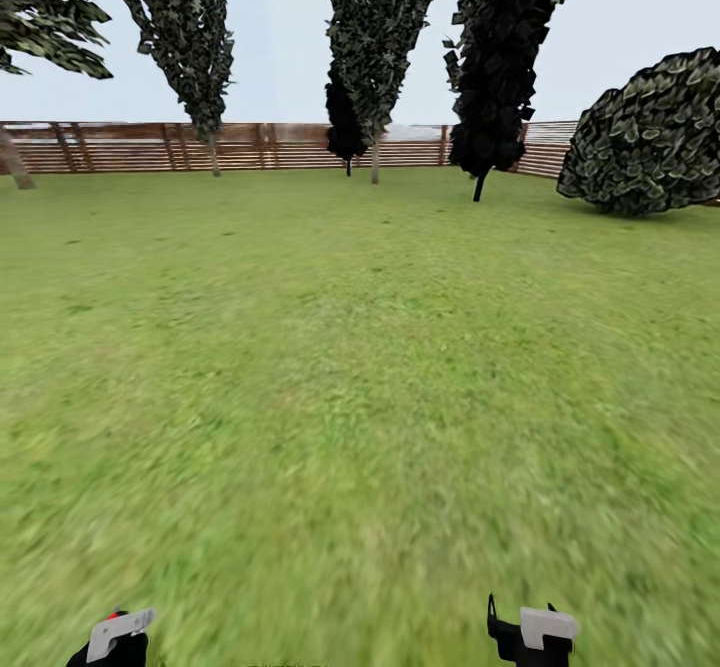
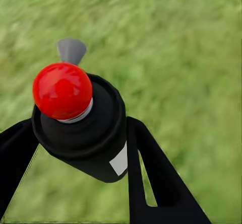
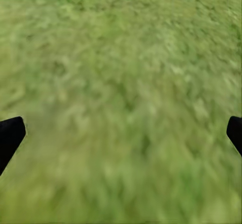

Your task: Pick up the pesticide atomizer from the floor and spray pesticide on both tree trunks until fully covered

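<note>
even, bright daylight; grass [image 1: 340, 427] smears near the camera (trees [image 1: 375, 37] sharper).

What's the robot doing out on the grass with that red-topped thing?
The robot is on the lawn, facing a row of trees in front of a wooden fence. Its left hand is shut on the pesticide atomizer, a dark bottle with a red top. Its right hand is open and holds nothing, with just grass below it. The trees are far off across the lawn, and no white spray specks can be seen on them.
</note>
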